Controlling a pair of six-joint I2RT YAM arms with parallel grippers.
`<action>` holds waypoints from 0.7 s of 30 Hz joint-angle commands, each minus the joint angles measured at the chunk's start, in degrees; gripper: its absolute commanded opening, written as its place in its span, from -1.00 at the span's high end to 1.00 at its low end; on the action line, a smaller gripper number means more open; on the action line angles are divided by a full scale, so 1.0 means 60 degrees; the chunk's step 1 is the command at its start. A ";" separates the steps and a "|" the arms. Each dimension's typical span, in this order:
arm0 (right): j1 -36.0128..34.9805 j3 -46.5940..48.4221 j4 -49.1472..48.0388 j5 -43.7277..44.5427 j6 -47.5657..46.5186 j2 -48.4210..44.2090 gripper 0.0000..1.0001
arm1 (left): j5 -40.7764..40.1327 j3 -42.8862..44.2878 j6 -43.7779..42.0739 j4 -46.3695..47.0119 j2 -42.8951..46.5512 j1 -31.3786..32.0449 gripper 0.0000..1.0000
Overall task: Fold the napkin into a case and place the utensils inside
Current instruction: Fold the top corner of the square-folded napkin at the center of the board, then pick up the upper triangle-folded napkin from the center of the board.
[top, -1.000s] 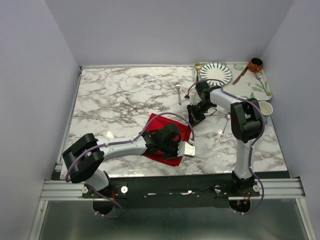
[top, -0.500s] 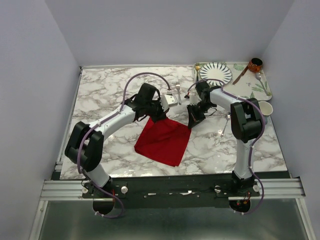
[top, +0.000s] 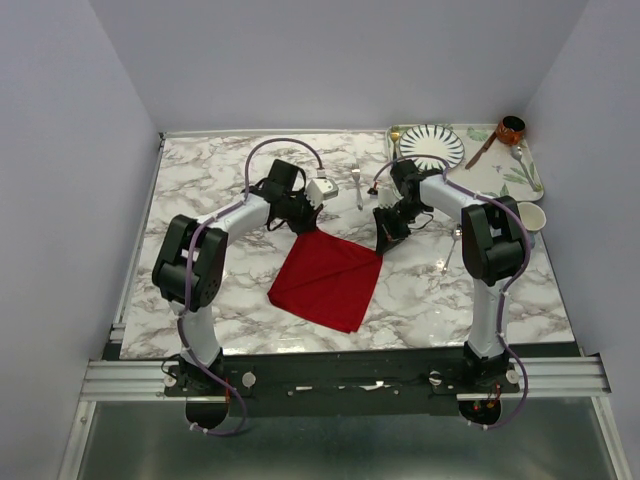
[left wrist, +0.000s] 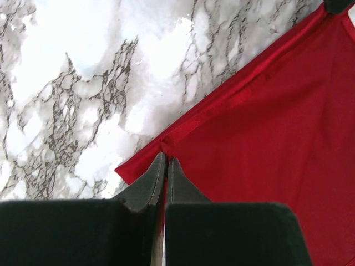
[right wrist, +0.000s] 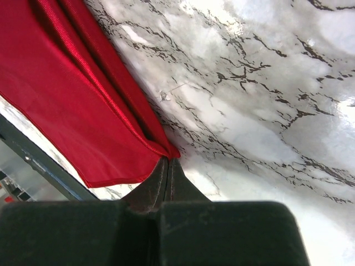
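The deep-red napkin (top: 328, 278) lies spread on the marble table, folded over with doubled edges. My left gripper (top: 308, 222) is shut on its far-left corner; the left wrist view shows the cloth (left wrist: 266, 138) pinched between the closed fingers (left wrist: 148, 185). My right gripper (top: 383, 244) is shut on the far-right corner; the right wrist view shows the cloth (right wrist: 66, 105) held at the fingertips (right wrist: 158, 177). A silver fork (top: 357, 184) lies on the table just beyond the napkin, between the two arms. Another silver utensil (top: 446, 257) lies by the right arm.
A patterned tray (top: 530, 180) at the far right holds a striped plate (top: 432, 146), a brown wooden utensil with a small brown pot (top: 511, 128) and a spoon. A white cup (top: 532, 216) stands beside the tray. Grey walls enclose the table.
My left gripper swept from the napkin's near edge to the far-left corner, carrying the cloth over; the napkin now has about the same outline as before. My right gripper stayed on its corner.
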State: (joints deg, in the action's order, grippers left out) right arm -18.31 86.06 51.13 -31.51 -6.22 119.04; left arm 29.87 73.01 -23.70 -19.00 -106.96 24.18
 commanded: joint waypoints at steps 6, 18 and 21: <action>0.0033 0.0451 0.0369 -0.0154 -0.0223 0.0213 0.99 | -0.0143 0.1129 -0.0005 -0.0844 -0.0528 -0.0339 0.30; 0.0033 0.0773 0.0545 -0.0242 -0.0428 0.0433 0.99 | 0.1569 0.3883 -0.0282 -0.4477 -0.2021 -0.0911 -0.34; 0.0019 0.0876 0.0603 -0.0257 -0.0472 0.0491 0.99 | 0.1395 0.4221 -0.0706 -0.4889 -0.2417 -0.0940 -0.37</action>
State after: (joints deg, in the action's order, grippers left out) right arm -18.31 89.25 52.97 -31.88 -7.66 119.96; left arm 34.63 94.67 -24.43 -39.42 -117.82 18.44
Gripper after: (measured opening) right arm 0.012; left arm 0.673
